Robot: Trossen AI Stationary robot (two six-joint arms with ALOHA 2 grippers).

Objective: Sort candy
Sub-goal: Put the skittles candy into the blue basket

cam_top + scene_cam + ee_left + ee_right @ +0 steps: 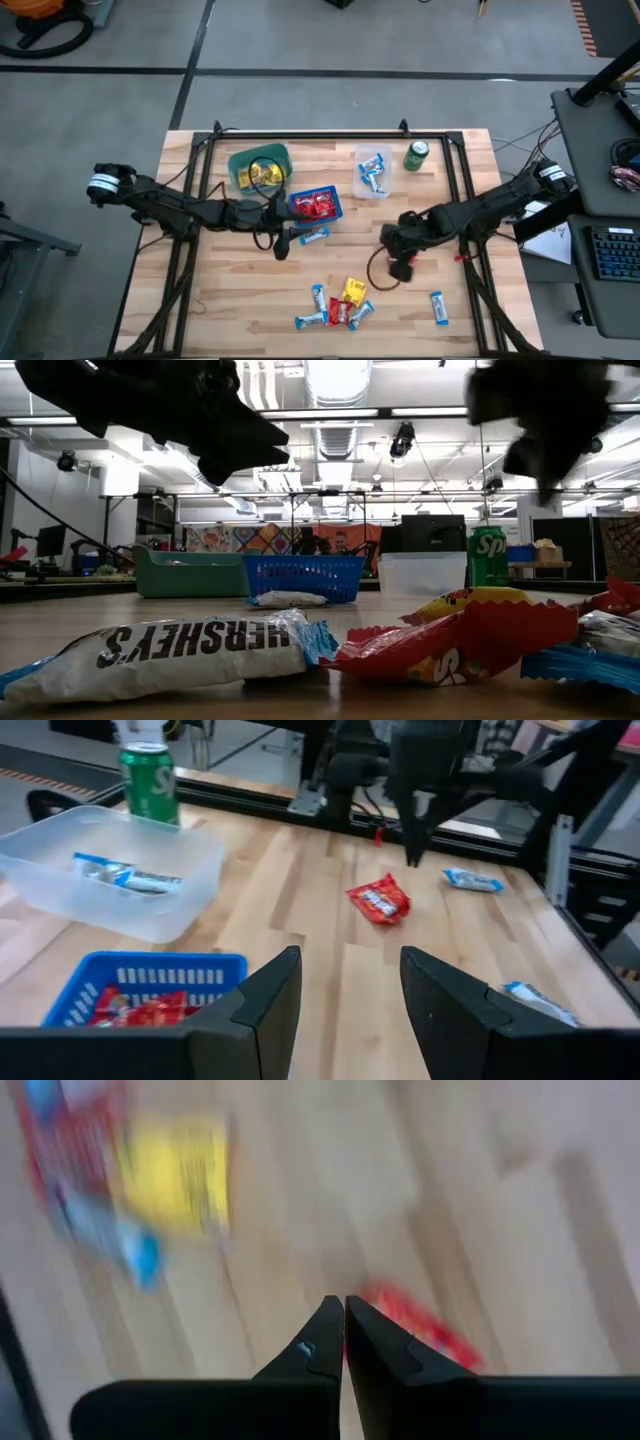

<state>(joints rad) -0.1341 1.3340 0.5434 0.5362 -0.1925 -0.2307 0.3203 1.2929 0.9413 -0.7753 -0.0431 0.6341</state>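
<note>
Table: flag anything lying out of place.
One blue-and-white bar lies on the wood just outside the blue basket, whose visible candy is red. One red candy sits alone below the right gripper.

Table (240, 300) is pale wood planks with a black frame around it. Three baskets at the back: a green one (259, 167) full of yellow wrappers, a bright blue mesh one (316, 205) with red wrappers inside, and a clear frosted tub (372, 172) holding blue-and-white bars. The can (416, 155) is green with white lettering. The loose pile of candy (338, 303) up front mixes red, yellow and blue-and-white; the closest bar (170, 653) is white with dark block letters and blue ends. One red candy (380, 900) sits alone on the wood, and one blue-and-white bar (437, 307) lies off to the side. Both arms are plain black.
</note>
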